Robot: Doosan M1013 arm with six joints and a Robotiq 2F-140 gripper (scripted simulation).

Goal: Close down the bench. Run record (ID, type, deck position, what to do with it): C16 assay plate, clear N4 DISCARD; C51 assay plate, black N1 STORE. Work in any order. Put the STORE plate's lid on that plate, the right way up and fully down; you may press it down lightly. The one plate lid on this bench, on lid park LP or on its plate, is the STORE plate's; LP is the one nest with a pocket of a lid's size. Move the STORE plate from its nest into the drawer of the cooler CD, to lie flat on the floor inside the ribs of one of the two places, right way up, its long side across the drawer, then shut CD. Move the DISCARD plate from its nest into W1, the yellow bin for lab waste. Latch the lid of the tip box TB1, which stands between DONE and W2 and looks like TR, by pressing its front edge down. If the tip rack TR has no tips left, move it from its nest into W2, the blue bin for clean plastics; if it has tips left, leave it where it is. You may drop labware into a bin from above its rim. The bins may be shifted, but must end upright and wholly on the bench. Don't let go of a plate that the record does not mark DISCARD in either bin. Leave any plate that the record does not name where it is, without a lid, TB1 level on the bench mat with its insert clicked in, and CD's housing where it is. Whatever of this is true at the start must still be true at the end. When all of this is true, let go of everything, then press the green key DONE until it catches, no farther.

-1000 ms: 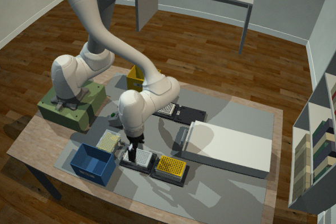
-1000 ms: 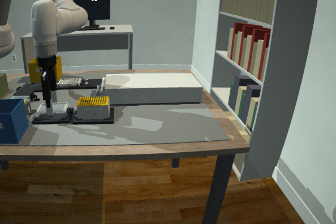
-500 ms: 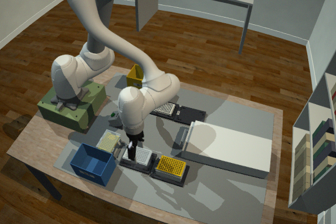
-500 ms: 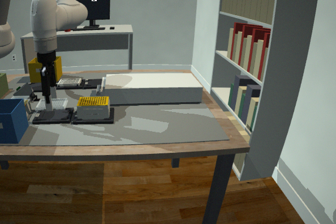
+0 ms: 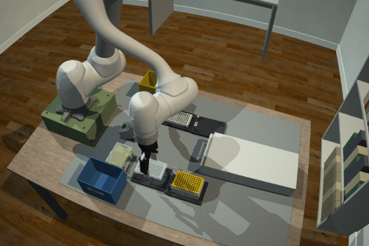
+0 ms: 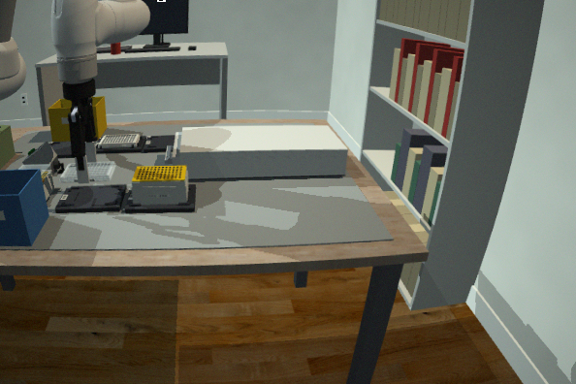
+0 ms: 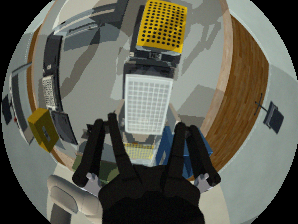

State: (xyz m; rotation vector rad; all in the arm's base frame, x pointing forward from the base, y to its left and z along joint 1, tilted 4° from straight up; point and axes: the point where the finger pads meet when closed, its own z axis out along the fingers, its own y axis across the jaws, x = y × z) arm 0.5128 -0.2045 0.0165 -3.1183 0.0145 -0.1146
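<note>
Tip rack (image 5: 187,184) close beside claw (image 5: 143,166)

Two bins were present: one blue (image 5: 100,181), one yellow (image 5: 148,82). Two assay plates: one clear (image 5: 153,168), one black (image 5: 179,118). One yellow-topped tip rack (image 5: 187,184); one cooler (image 5: 252,161).

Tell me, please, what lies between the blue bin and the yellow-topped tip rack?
In the top view, a dark nest lies there; the clear plate hangs above it, gripped by the end effector.
</note>
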